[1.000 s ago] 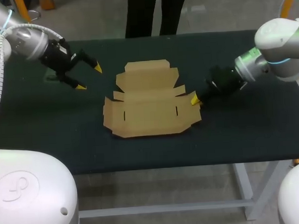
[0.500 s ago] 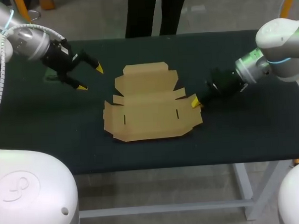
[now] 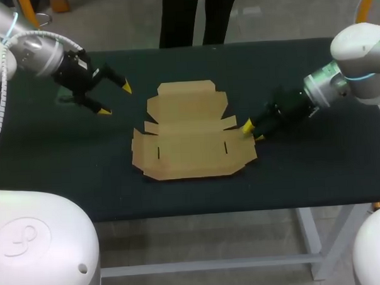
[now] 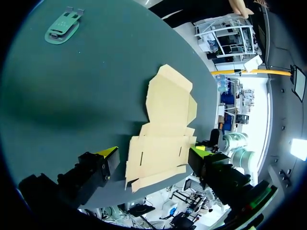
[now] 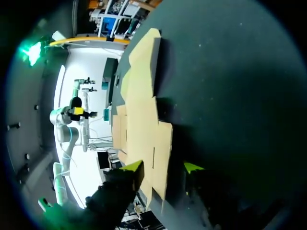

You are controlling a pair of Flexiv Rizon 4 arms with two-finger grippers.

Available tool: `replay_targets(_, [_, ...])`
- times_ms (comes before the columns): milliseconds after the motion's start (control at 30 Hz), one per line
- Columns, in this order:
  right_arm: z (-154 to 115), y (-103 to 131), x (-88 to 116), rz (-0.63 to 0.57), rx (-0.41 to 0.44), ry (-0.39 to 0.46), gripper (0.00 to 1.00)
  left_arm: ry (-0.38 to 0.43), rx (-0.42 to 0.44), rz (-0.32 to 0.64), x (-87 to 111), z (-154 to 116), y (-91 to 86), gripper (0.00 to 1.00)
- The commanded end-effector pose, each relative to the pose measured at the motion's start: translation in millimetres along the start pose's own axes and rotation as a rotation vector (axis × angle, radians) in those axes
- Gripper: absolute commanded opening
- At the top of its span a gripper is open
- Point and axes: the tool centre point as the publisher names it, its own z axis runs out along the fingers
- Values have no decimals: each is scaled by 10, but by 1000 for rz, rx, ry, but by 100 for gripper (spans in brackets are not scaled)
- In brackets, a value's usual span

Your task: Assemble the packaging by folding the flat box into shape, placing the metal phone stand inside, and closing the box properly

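The left arm comes in over the far left corner of the bench (image 3: pixel 305 175), its wrist angled down and toward the middle. The left gripper (image 3: pixel 115 100) hangs above the cloth, well apart from the cardboard, with its 2 yellow-tipped fingers spread wide and nothing between them. In the left wrist view the same gripper (image 4: pixel 153 153) looks out over the cardboard with its tips far apart.

The right arm comes in from the right edge of the bench, its forearm sloping down toward the middle. The right gripper (image 3: pixel 252 131) sits low at the right-hand edge of the cardboard, its fingers parted a little. In the right wrist view 1 tip of this gripper (image 5: pixel 163 167) stands over the cardboard and the other over bare cloth just beside it, so the edge of the side flap lies between them. The fingers do not look pressed onto it.

The flat box (image 3: pixel 189 133) lies in the middle of the bench, unfolded, with its lid panel toward the far edge and its side flaps spread out. The right side flap looks slightly lifted.

The metal phone stand (image 4: pixel 62 28) lies flat on the cloth near the far left corner, well apart from the flat box
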Motion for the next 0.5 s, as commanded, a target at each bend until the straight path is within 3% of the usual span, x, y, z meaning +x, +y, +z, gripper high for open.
replay_targets(33, [-241,-26,100,-19,-10,-19,100,-9,-3,0,36,1,-24,100])
replay_targets(233, [-548,126,174,-99,-9,-98,98,-11,0,21,71,8,-85,100])
replay_targets(433, [-893,337,221,-228,-100,-225,86,-21,11,73,58,36,-135,100])
replay_targets(500, [-979,402,239,-273,-111,-240,78,-21,14,85,55,42,-139,100])
